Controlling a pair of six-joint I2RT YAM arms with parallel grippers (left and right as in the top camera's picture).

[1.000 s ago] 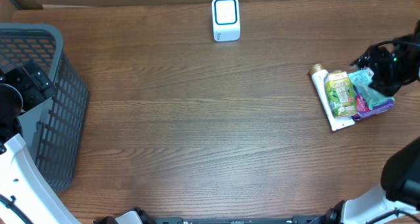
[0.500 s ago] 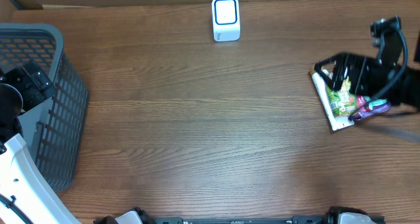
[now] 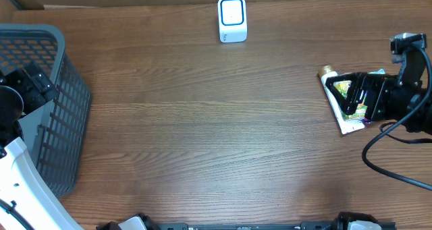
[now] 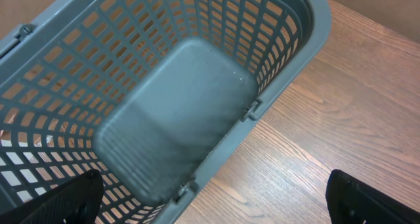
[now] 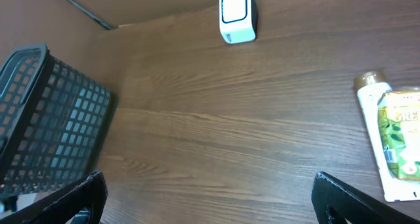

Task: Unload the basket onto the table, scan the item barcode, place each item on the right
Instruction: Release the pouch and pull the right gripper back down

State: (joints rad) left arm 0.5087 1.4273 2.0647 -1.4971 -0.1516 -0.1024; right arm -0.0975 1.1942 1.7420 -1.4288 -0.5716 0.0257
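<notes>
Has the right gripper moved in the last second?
Yes: the right gripper has swung left, from right of the tube to over it.

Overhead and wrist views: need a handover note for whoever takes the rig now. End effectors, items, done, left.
Left end effector: open, empty, above the basket at the left of the table.
Right end effector: open, empty, above the white tube and green pouch, which lie together at table right.
Scanner: stands at the far edge.
Done: nothing picked up; basket looks empty.
Left: grasp an item and show its barcode to the scanner.
</notes>
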